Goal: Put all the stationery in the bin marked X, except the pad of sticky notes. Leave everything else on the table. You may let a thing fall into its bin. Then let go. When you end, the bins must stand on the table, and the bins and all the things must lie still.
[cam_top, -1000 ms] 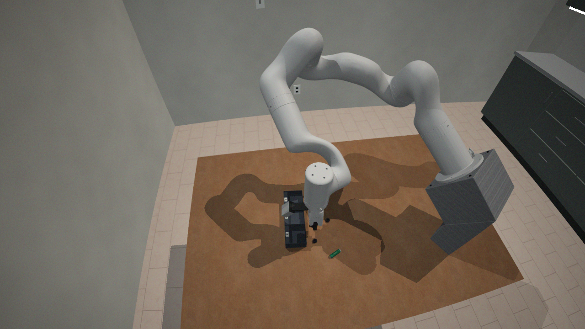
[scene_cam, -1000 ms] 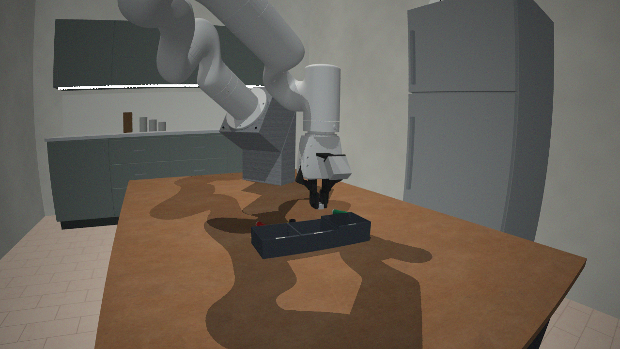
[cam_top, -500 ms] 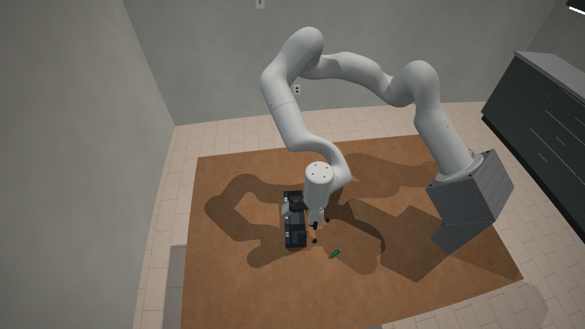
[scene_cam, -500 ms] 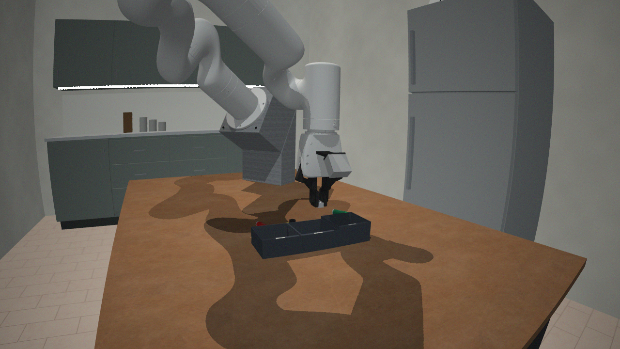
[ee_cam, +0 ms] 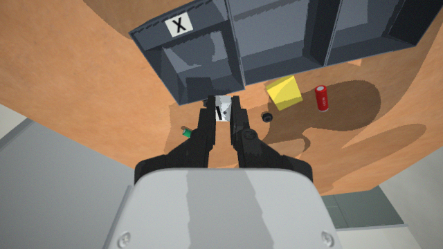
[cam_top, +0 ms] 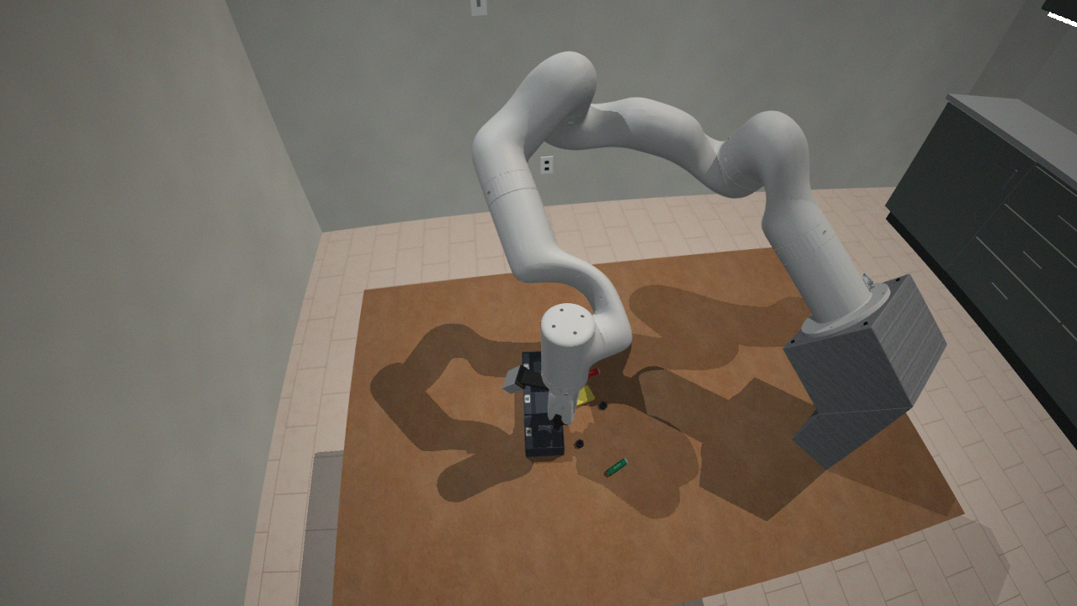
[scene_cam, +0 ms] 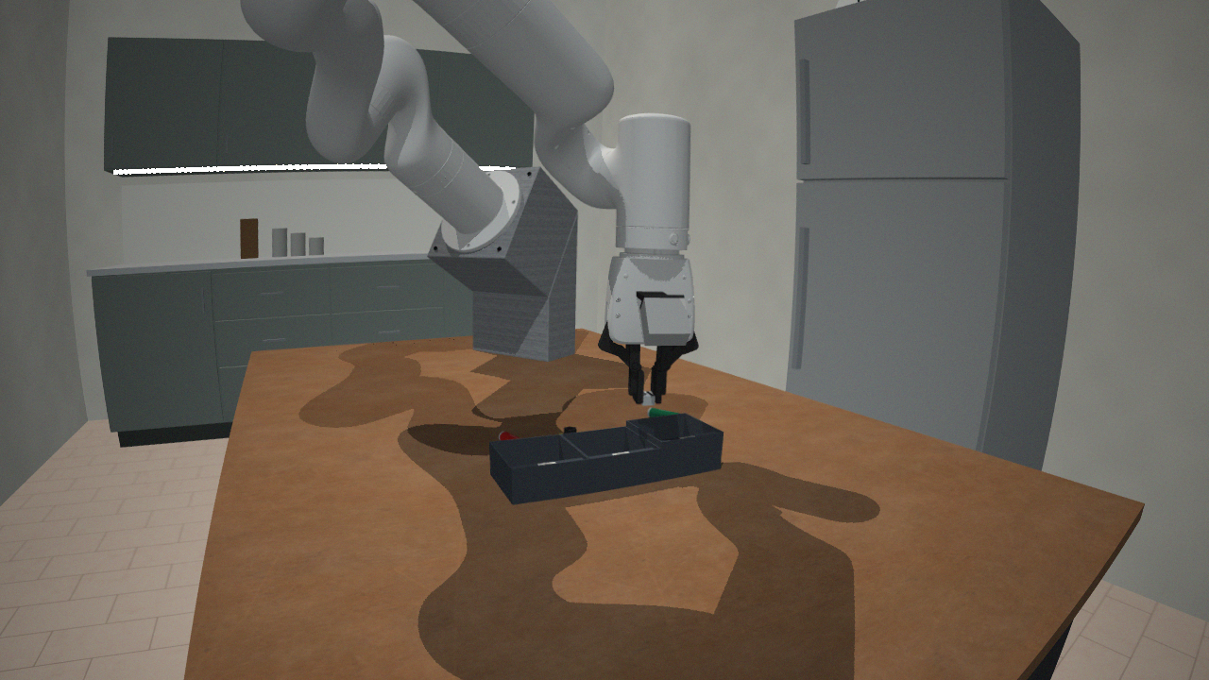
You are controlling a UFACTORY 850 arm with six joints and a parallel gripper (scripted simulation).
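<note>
My gripper is nearly closed, pinching a small silver pencil sharpener between its fingers, and I hold it in the air just off the near edge of the bin marked X, the left end one in the row of three dark bins. On the brown counter beside the bins lie the yellow pad of sticky notes, a red battery, a green battery and a small black nut.
</note>
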